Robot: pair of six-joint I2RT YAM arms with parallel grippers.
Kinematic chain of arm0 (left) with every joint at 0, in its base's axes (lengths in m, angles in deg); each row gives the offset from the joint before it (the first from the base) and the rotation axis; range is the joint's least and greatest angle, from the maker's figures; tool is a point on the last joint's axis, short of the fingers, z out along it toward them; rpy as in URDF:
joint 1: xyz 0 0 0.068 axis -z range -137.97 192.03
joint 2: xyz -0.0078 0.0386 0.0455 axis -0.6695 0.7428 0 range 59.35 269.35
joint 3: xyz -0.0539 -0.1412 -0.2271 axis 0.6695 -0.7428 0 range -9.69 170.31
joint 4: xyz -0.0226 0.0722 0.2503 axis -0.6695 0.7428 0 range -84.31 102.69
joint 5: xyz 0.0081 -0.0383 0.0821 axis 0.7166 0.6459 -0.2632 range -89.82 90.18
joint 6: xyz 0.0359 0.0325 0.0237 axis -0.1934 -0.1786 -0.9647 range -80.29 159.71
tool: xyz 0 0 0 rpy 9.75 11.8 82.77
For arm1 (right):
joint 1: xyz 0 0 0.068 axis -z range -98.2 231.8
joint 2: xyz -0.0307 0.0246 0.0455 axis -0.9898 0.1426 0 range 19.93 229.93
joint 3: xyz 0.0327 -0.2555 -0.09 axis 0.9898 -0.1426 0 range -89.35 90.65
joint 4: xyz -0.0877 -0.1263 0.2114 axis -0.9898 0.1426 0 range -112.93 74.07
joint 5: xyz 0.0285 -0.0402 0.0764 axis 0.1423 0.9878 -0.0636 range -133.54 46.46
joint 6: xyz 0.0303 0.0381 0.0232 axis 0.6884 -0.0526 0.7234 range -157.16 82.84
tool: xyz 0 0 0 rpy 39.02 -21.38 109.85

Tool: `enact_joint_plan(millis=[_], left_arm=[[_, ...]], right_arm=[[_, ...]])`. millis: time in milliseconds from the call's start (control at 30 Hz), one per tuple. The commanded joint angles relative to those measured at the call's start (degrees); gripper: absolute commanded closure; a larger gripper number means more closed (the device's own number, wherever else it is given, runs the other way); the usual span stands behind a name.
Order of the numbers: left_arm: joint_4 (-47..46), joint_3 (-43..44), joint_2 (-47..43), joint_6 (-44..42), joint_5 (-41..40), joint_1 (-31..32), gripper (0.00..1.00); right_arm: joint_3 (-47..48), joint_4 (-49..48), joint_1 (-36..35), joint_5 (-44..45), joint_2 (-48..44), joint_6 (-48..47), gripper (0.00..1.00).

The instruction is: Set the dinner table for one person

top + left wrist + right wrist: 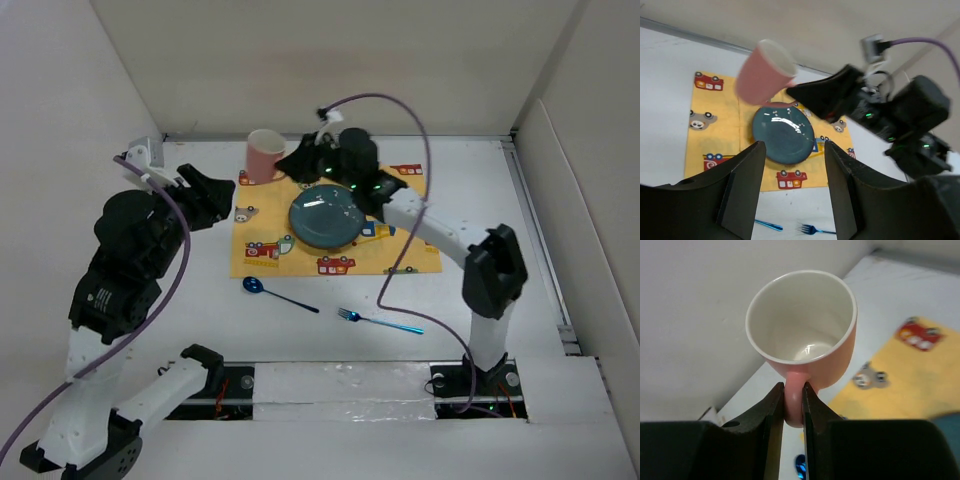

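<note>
While the right gripper (793, 390) pinched the handle (793, 407) of the pink mug (832, 362), its fingers were closed tight on either side of that loop, with the mug's open mouth just beyond the fingertips. The base touched nothing. The left gripper (793, 147) hung with its fingers parted and nothing between them; the teal plate (782, 135) showed through the gap, on the yellow placemat (400, 262). Nearer than those fingers lay a blue spoon (275, 293) and a blue fork (378, 321).

The dinner table (200, 300) spread flat and white beneath both grippers, under the mat and cutlery. It looked rigid, heavy and fixed: a surface to set things on, not something to grasp, and hard enough to chip crockery put down carelessly. The mug looked like glazed ceramic, so probably stiff, slick and breakable. A grip on the handle alone might let it swing, so a hold close to the mug's wall seemed wise.
</note>
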Motion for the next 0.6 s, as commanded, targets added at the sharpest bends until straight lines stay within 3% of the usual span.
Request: enact_joint_plan(millis=[0,267,567], left_arm=[[-8.4,-2.7,3.7,1.0,5.4,0.2,0.53],[-18.1,-8.3,8.6,1.6,12.3,0.2,0.54],[-22.0,-8.7,14.8,-0.2,14.2,0.2,0.54]], right_arm=[[-8.3,-6.9,7.9,5.4,-11.4,-2.1,1.0],[-21.3,-4.5,25.3,14.0,-21.1,-7.3,1.0],[-21.4,-6.5,33.6,15.7,-14.5,-7.9,1.0]])
